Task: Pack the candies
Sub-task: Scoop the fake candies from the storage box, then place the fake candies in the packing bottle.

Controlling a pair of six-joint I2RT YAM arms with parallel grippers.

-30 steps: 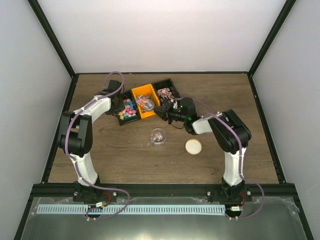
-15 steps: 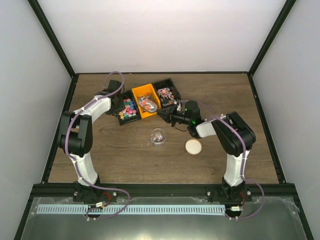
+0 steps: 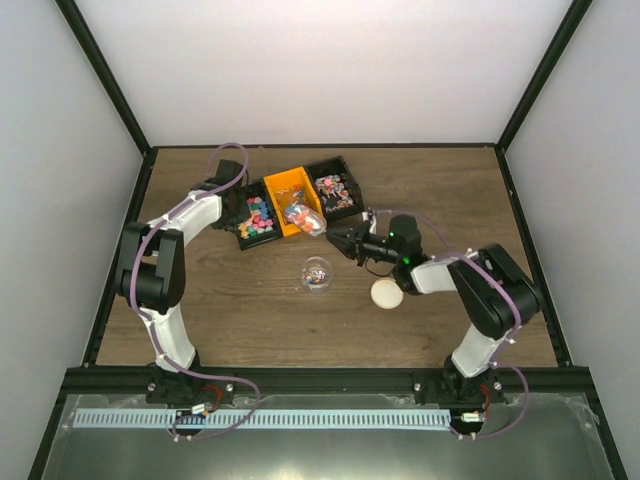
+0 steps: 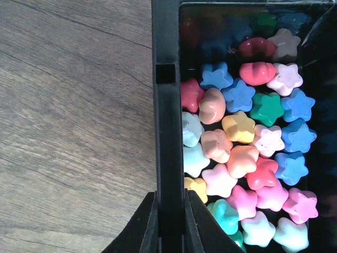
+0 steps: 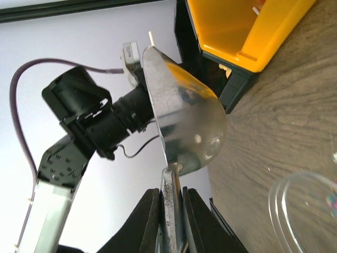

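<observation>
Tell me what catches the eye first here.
The star-shaped candies, pink, blue, yellow and green, fill the black bin whose wall the left hand pinches. The right hand holds a shiny metal scoop by its handle, near the orange bin and the clear jar.

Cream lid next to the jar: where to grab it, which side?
Take the cream lid by its rim, from straight above, fingers across opposite edges: it appears to lie flat on the table, so likely nothing else offers a hold. The right gripper is nearest but shut on the scoop.
</observation>
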